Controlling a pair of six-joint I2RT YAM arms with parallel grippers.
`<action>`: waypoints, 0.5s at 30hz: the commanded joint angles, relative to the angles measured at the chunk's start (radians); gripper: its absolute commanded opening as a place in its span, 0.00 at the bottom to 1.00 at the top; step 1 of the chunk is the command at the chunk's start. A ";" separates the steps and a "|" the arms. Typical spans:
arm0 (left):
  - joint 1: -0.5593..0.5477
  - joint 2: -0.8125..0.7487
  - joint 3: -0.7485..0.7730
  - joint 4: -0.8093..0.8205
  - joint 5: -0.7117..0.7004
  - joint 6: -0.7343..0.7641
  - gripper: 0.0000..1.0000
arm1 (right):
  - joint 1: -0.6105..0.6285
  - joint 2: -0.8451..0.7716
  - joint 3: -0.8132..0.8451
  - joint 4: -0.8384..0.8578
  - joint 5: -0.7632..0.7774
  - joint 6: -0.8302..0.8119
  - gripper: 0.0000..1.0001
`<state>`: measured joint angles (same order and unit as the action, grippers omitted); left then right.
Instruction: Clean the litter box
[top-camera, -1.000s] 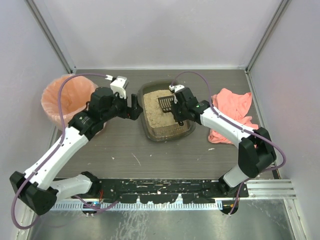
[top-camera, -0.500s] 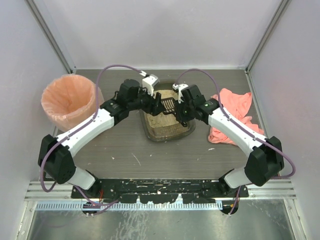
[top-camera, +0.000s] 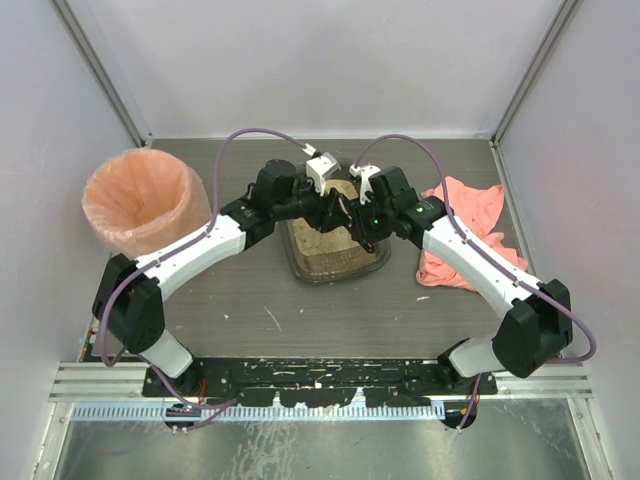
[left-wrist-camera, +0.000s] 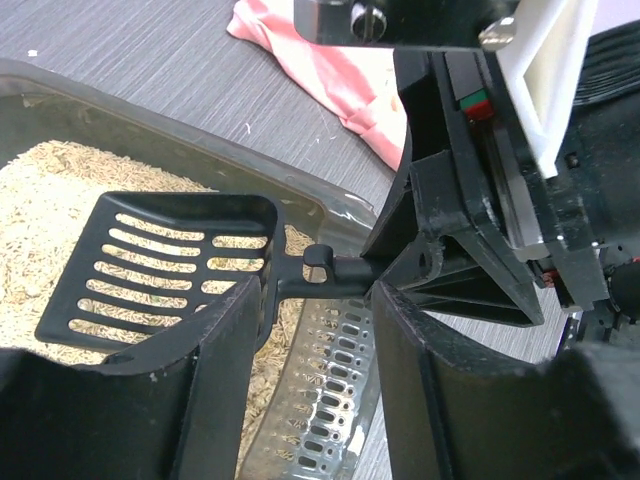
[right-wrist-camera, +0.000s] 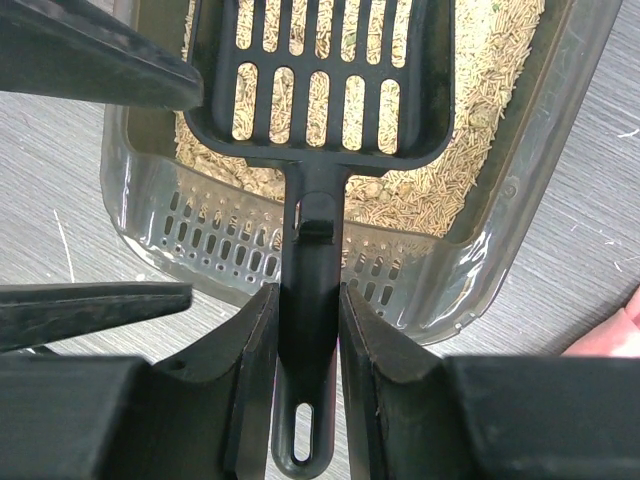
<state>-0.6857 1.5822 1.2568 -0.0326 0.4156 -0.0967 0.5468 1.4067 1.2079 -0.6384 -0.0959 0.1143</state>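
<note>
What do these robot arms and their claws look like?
The left arm and right arm are white tubes with chunky black joints; a purple cable loops along each. The left gripper and right gripper are black, with two flat wedge-shaped fingers and a white camera bracket above.

Robot lab test cell: plain white walls, aluminium corner struts, grey wood-grain tabletop.

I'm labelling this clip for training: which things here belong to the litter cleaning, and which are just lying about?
Part of the job: litter box; black slotted scoop, gripped by the right end effector; bag-lined bin, probably for waste.
Lying about: pink cloth.
</note>
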 joint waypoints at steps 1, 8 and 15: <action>-0.004 0.009 0.019 0.071 0.040 0.035 0.49 | -0.006 -0.052 0.050 0.006 -0.014 0.004 0.01; -0.003 0.040 0.002 0.027 0.028 0.076 0.45 | -0.008 -0.049 0.062 -0.004 -0.004 0.001 0.01; -0.005 0.051 -0.004 0.005 -0.018 0.115 0.45 | -0.008 -0.046 0.068 -0.010 -0.013 -0.003 0.01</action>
<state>-0.6865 1.6344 1.2526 -0.0425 0.4206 -0.0261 0.5407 1.3983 1.2213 -0.6643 -0.0990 0.1143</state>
